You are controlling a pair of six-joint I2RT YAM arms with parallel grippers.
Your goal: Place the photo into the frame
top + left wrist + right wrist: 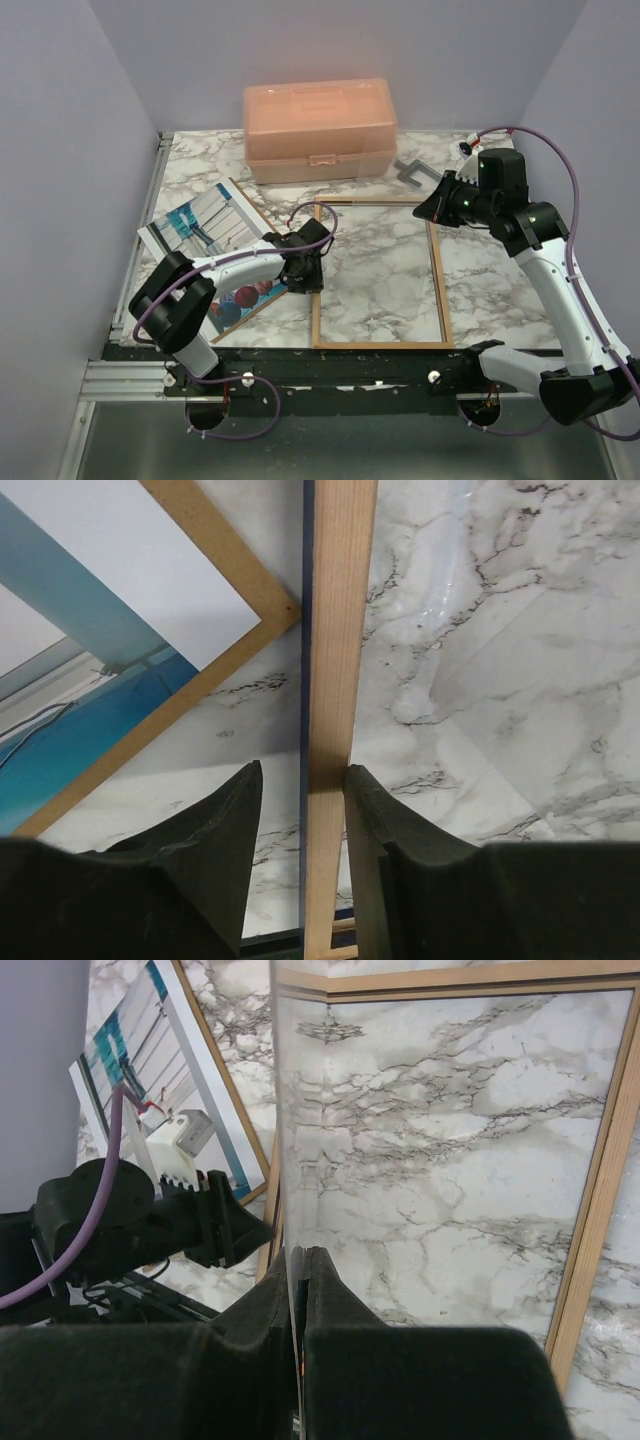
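The frame [380,346] lies on the marble table with its tan wood back up. My left gripper [305,265] is open and straddles the frame's left rail [335,630]. Its right finger [365,800] touches the wood, while the left finger stands clear of it. The photo [195,225] lies picture side up on a brown backing board [256,216], left of the frame. My right gripper [432,205] is at the frame's far right corner. It [298,1252] is shut on the edge of a thin clear pane [400,1110] that slants over the frame opening.
A peach plastic box [320,130] stands at the back of the table. A grey bracket [410,172] lies to its right. Lilac walls close in on the left, back and right. A metal rail [130,380] runs along the near edge by the arm bases.
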